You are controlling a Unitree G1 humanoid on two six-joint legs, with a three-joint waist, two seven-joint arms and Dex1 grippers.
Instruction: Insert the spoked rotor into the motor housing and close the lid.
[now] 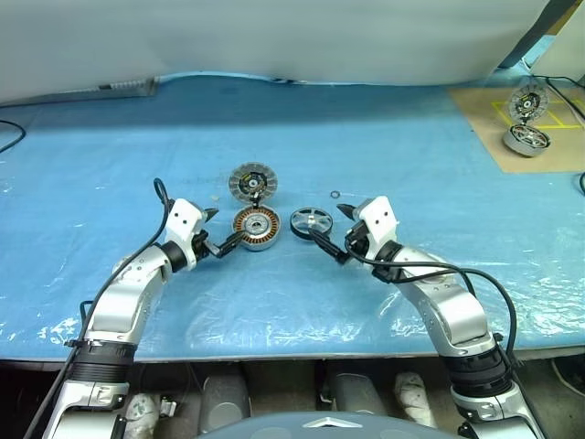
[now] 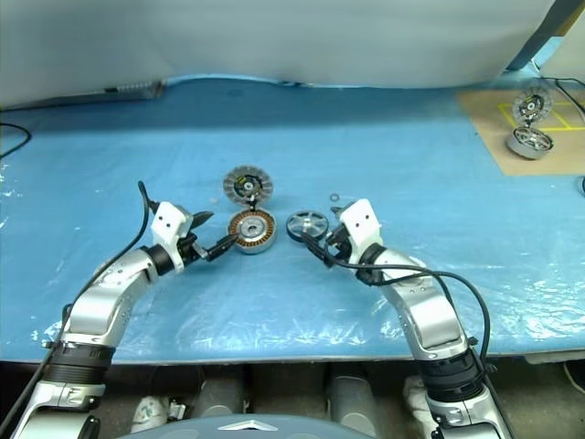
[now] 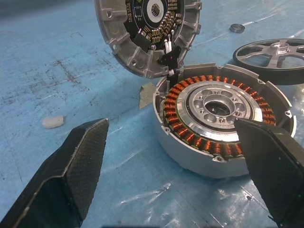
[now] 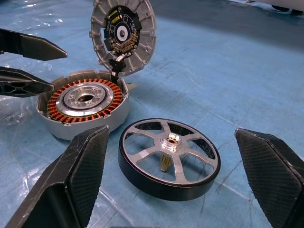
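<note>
- We are finding the spoked rotor point(image 4: 168, 158) lying on the blue tabletop point(image 1: 384, 146), just beside the motor housing point(image 1: 257, 228).
- The lid point(image 1: 252, 181) is standing open, seemingly tethered by wires.
- Left gripper point(image 1: 226, 230) and right gripper point(image 1: 326, 228): jaws are gaping, empty.

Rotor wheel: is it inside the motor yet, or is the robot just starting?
Just starting. The rotor lies on the table beside the housing, not in it. The lid stands open behind the housing. Both grippers, left and right, are open and empty. Left to do: grab the rotor, drop it in, close the lid.
</note>
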